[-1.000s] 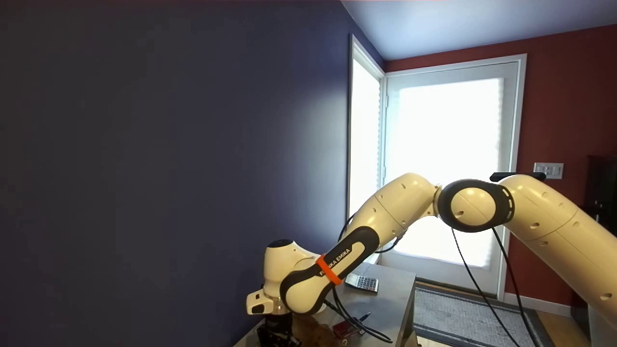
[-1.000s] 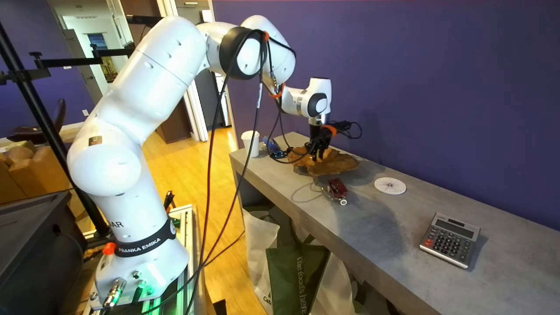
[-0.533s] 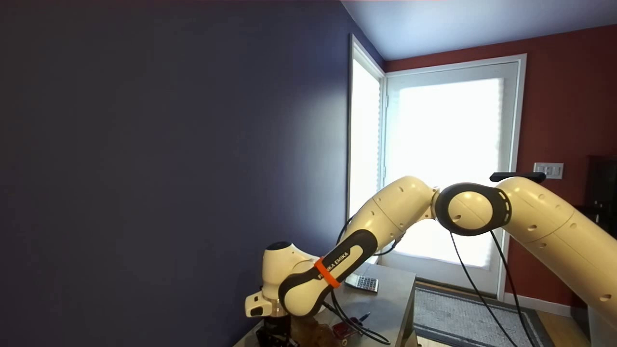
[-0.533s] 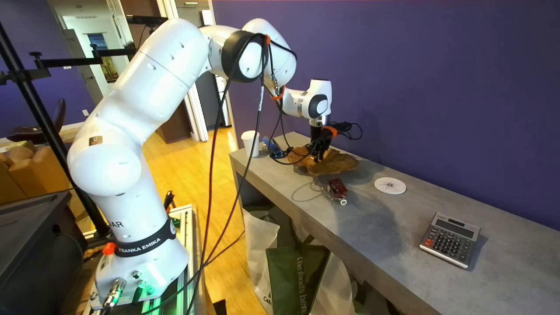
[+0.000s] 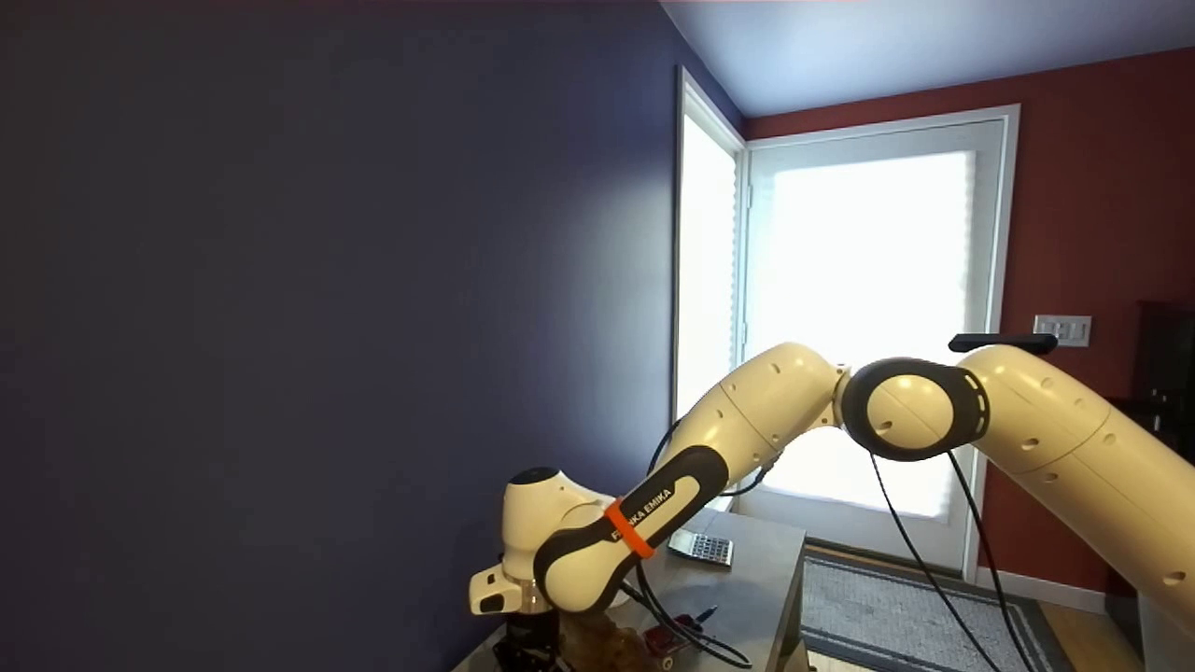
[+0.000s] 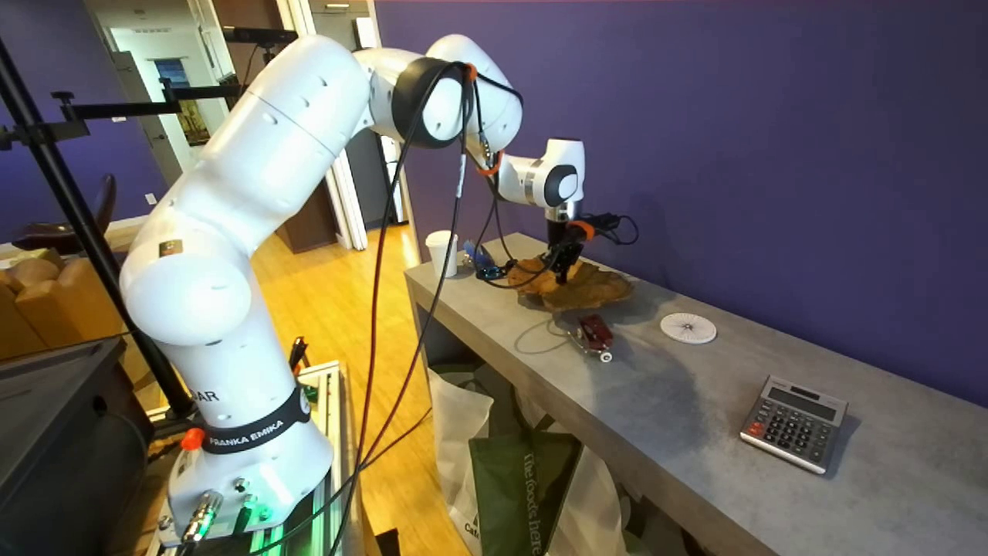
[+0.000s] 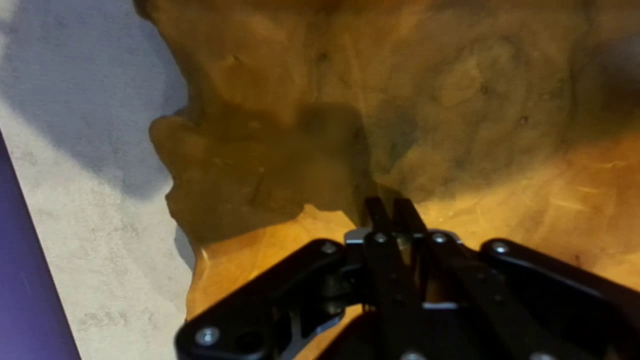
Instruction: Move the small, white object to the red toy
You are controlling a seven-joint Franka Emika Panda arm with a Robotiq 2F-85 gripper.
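Observation:
The red toy stands on the grey table in front of the wooden piece, with a small white wheel; it also shows in an exterior view. My gripper points down, low over the orange-brown wavy wooden piece. In the wrist view my gripper has its fingers close together, with a narrow gap at the tips, over the same wooden piece. I see nothing clearly held. The small white object does not show; it may be hidden by the fingers.
A larger flat white disc with dark radial marks lies right of the red toy. A calculator lies further right. A white cup and a blue item stand left. A purple wall runs behind the table.
The fingers showed slightly apart a second ago and now look together. The elbow has sunk a little and the hand has shifted slightly left in an exterior view. The table objects stay put.

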